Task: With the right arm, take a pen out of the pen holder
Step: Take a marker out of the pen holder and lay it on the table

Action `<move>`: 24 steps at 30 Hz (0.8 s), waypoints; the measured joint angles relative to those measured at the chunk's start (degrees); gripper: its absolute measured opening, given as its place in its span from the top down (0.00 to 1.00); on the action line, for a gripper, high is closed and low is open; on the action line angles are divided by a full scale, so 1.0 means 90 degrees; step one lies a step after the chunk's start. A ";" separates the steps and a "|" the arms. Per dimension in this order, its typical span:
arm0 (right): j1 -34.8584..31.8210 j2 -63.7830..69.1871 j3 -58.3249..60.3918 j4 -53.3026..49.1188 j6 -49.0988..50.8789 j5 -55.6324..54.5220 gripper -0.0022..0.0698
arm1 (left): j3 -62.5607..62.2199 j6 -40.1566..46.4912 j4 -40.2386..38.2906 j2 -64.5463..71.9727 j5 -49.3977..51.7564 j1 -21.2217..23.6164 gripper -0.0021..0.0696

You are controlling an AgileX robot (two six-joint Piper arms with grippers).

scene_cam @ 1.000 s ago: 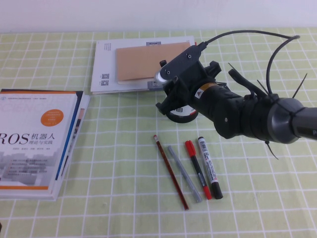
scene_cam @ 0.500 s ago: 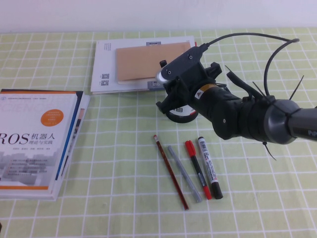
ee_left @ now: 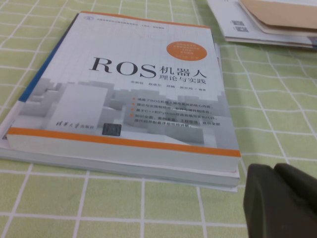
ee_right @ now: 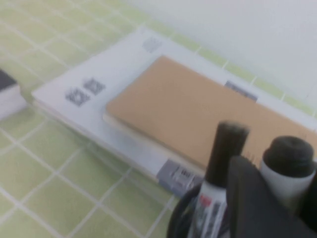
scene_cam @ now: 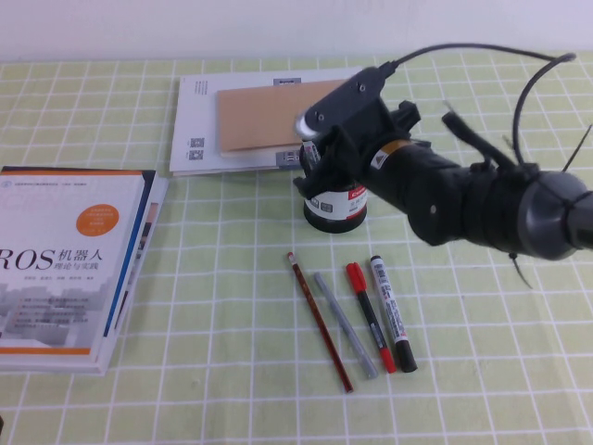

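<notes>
up and rightward my right gripper [scene_cam: 322, 178] has shifted, baring the black pen holder [scene_cam: 335, 209] at mid-frame, on green checked cloth [scene_cam: 232, 306] under a white wall [scene_cam: 278, 28]. a black-capped marker [ee_right: 225, 148] in the holder stands just beside that gripper, and i cannot tell either grip. my left gripper [ee_left: 280, 201] hangs near the "ros 机器人" book [scene_cam: 65, 260] at left.

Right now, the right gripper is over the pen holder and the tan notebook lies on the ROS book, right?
Not quite. The high view shows the tan notebook lying on the white book behind the pen holder, not on the ROS book. The right gripper is over the pen holder; the left gripper is beside the ROS book.
</notes>
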 joint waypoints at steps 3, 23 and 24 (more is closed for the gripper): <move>0.0000 -0.0369 0.0000 0.0000 0.0000 0.0139 0.80 | 0.0000 0.0000 0.0000 0.0000 0.0000 0.0000 0.98; -0.0120 -0.3078 0.0000 -0.0856 0.2673 0.4758 0.80 | 0.0000 0.0000 0.0000 0.0000 0.0000 0.0000 0.98; -0.0120 -0.3078 0.0000 -0.0843 0.2798 0.5057 0.80 | 0.0000 0.0000 0.0000 0.0000 0.0000 0.0000 0.98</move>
